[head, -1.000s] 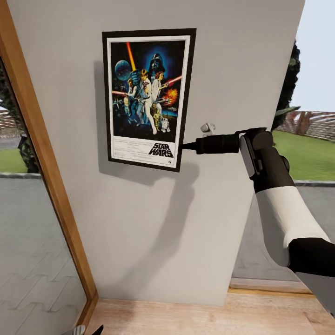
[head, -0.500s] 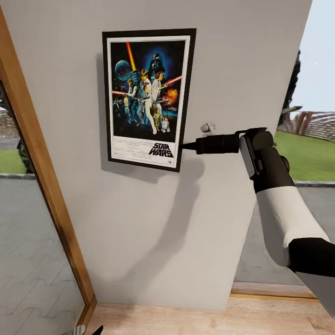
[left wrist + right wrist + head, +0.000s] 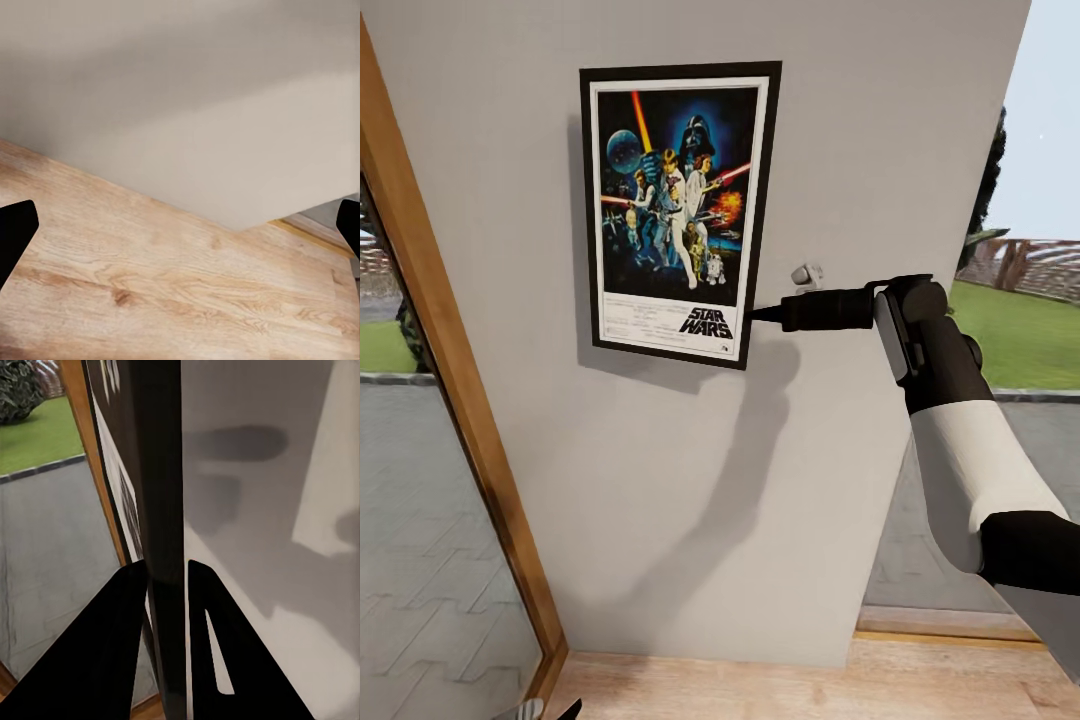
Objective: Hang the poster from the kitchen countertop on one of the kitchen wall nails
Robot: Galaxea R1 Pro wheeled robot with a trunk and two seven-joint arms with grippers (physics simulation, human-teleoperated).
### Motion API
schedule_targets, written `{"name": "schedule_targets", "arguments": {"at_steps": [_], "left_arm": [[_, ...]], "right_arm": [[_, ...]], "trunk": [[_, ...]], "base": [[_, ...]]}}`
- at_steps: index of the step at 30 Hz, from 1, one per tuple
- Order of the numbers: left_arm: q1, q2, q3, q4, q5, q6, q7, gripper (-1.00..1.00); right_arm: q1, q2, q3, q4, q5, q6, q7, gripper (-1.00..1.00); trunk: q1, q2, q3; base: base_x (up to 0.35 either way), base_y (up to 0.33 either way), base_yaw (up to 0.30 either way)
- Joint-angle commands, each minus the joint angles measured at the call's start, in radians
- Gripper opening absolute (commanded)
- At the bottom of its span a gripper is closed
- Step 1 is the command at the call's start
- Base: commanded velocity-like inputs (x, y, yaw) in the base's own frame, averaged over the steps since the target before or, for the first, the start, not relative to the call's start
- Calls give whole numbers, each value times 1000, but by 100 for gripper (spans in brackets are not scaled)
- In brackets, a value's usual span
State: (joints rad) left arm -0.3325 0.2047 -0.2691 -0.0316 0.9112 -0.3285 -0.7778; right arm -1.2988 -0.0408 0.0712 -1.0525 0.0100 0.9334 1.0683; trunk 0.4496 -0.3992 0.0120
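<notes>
The Star Wars poster (image 3: pixel 675 210) stands upright, held a little in front of the light-grey wall panel (image 3: pixel 690 500), and casts a thin shadow on it. My right gripper (image 3: pixel 752 315) reaches in from the right and is shut on the frame's lower right edge. In the right wrist view the poster (image 3: pixel 161 472) is edge-on, with the right gripper (image 3: pixel 166 574) pinching its black frame from both sides. The left gripper (image 3: pixel 180 225) hangs low over the wooden floor, open, its dark fingertips (image 3: pixel 15 229) far apart and holding nothing. The wall nails are hidden, and the kitchen countertop is out of view.
A wooden door frame (image 3: pixel 450 370) with glass runs along the wall's left side. Right of the wall panel a window opening shows grass (image 3: pixel 1020 335) and sky. Wooden floor (image 3: pixel 790 690) lies at the wall's foot.
A second ago the wall and door frame shifted slightly in the picture as the view moved. The poster and right gripper kept their places. Nothing has changed in the last half second.
</notes>
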Motion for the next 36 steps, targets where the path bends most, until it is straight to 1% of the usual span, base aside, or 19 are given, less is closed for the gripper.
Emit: {"name": "schedule_targets", "arguments": {"at_steps": [1, 7, 15, 36], "left_arm": [[0, 0, -9, 1, 6, -6, -1, 100], [0, 1, -9, 1, 6, -6, -1, 100], [0, 0, -8, 1, 6, -6, -1, 100], [0, 0, -7, 1, 6, -6, -1, 100]], "right_arm": [[0, -1, 1, 0, -1, 7, 4, -100], [0, 0, 1, 0, -1, 7, 4, -100], [0, 1, 1, -1, -1, 7, 4, -100], [0, 2, 1, -1, -2, 7, 4, -100]], "trunk": [[0, -1, 0], [0, -1, 0], [0, -1, 0], [0, -1, 0]], "base": [[0, 0, 0], [16, 0, 0], [130, 0, 0], [4, 0, 0]]}}
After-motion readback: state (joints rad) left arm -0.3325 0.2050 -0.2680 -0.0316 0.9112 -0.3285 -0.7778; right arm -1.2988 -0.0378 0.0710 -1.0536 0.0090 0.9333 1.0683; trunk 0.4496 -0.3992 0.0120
